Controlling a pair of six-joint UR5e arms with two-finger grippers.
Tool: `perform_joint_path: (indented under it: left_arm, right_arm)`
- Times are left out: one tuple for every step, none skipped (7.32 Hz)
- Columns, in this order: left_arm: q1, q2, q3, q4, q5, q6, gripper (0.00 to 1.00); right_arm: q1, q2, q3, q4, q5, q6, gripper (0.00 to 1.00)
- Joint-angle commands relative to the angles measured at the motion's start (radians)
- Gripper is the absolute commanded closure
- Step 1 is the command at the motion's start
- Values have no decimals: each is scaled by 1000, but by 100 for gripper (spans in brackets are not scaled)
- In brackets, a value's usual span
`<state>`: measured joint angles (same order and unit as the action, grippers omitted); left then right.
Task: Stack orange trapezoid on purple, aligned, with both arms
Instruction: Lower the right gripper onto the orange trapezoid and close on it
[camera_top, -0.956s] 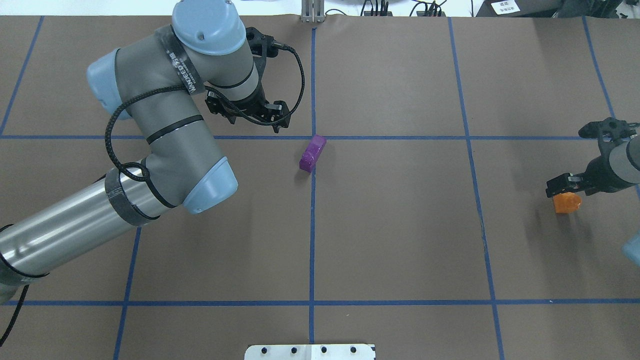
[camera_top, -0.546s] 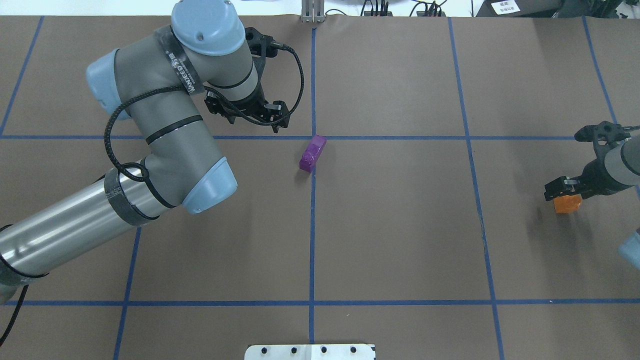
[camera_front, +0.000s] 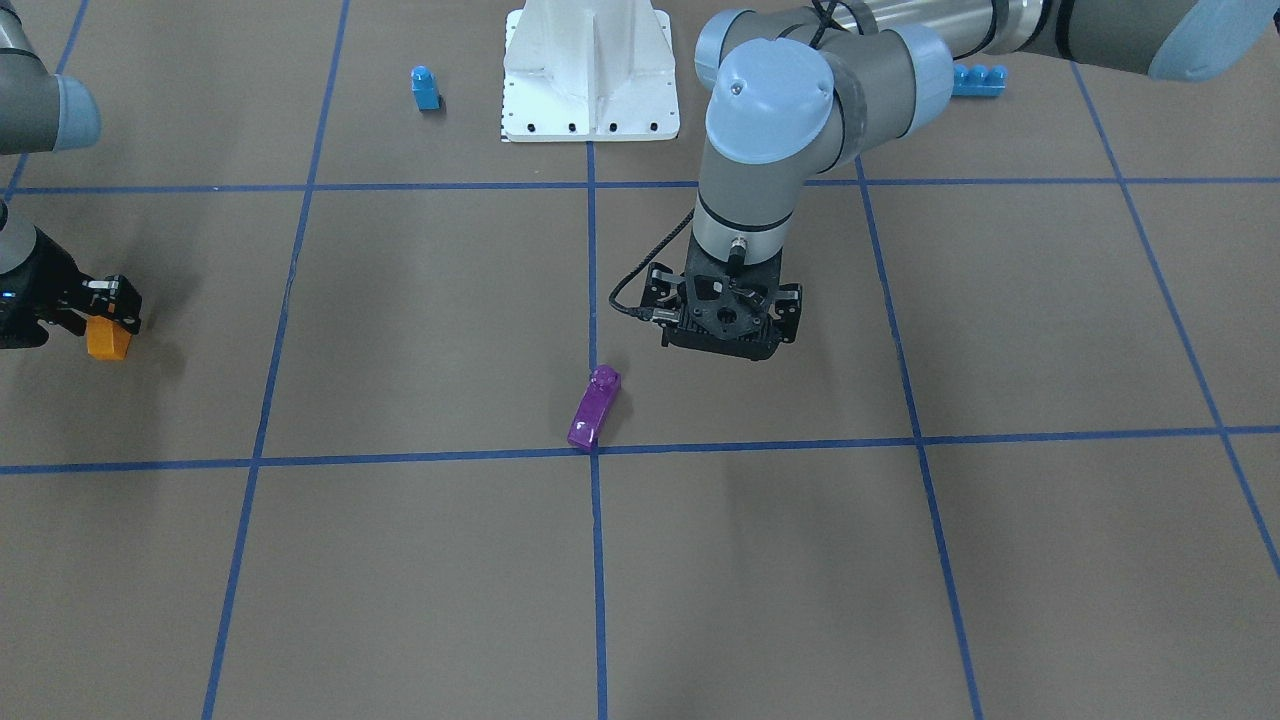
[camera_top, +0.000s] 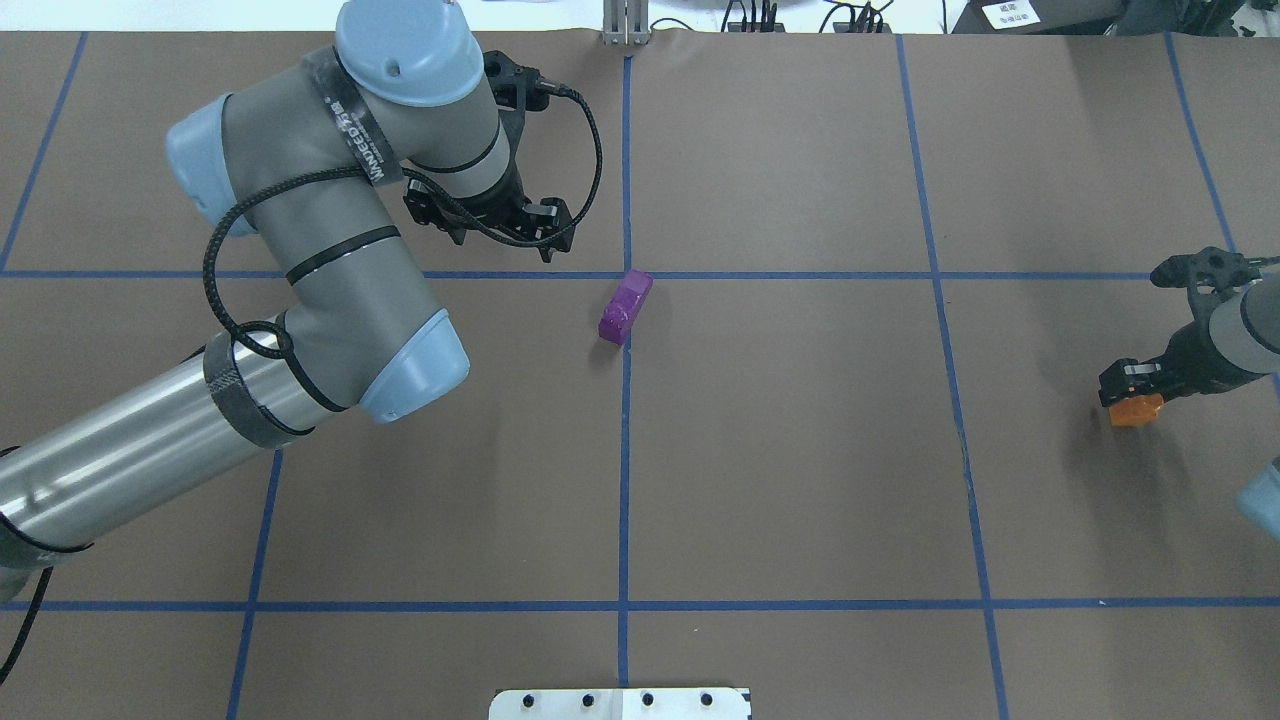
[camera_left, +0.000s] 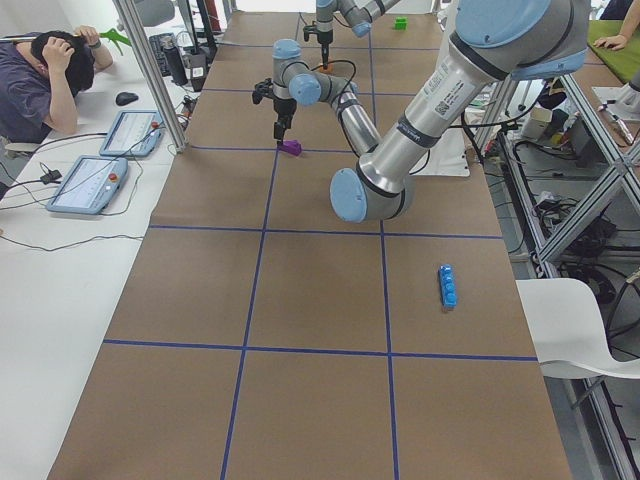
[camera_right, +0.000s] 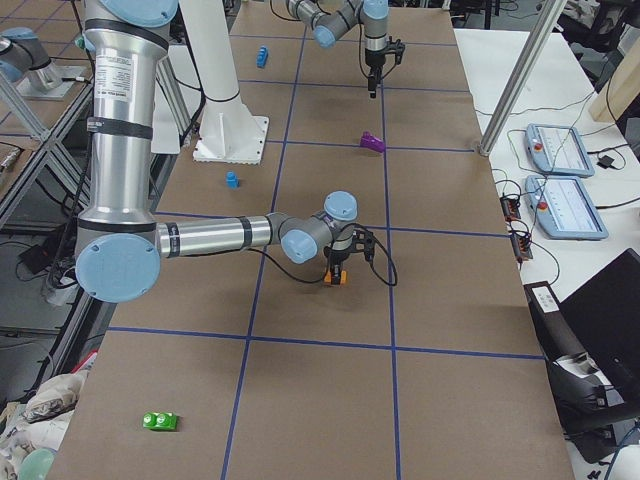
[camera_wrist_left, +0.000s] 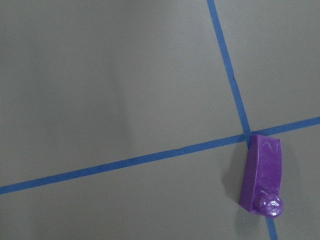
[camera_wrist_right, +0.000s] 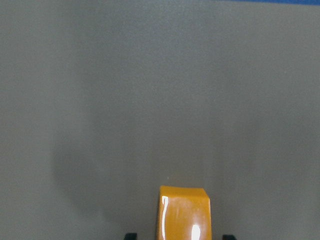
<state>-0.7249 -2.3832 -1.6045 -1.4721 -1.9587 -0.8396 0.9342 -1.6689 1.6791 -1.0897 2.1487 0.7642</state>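
Note:
The orange trapezoid stands on the table at the far right, which is the far left in the front view. My right gripper is low over it and open. In the right wrist view the brick sits between the two fingertips, with a gap on each side. The purple brick lies at the centre tape crossing, its stud toward me. My left gripper hangs above the table, left of and beyond the purple brick, apart from it. It appears open and empty, with no fingers in its wrist view.
The white pedestal base is at my side's table edge. A blue single-stud brick and a long blue brick lie beside it. A green brick lies far off on my right. An operator sits beside the table.
My right gripper has come down over the orange trapezoid, covering more of it. My left arm has drifted slightly left and away. Neither brick has moved.

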Motion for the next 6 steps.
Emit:
perform_joint_path:
  left_arm:
    - [-1, 1, 0, -1, 0, 0, 0]
    - [-1, 1, 0, -1, 0, 0, 0]
    - [-1, 1, 0, -1, 0, -1, 0]
    - [-1, 1, 2, -1, 0, 0, 0]
    - [-1, 7, 0, -2, 0, 0, 0]
    - [-2, 9, 0, -4, 0, 0, 0]
  right_arm:
    - [-3, 0, -1, -6, 5, 3, 55]
    - [-5, -3, -1, -4, 17, 1, 56]
    - [-3, -6, 1, -4, 32, 3, 55]
    - [-3, -8, 1, -4, 33, 3, 56]
    - [-3, -8, 5, -4, 34, 3, 88]
    - [-3, 1, 11, -4, 51, 4, 100]
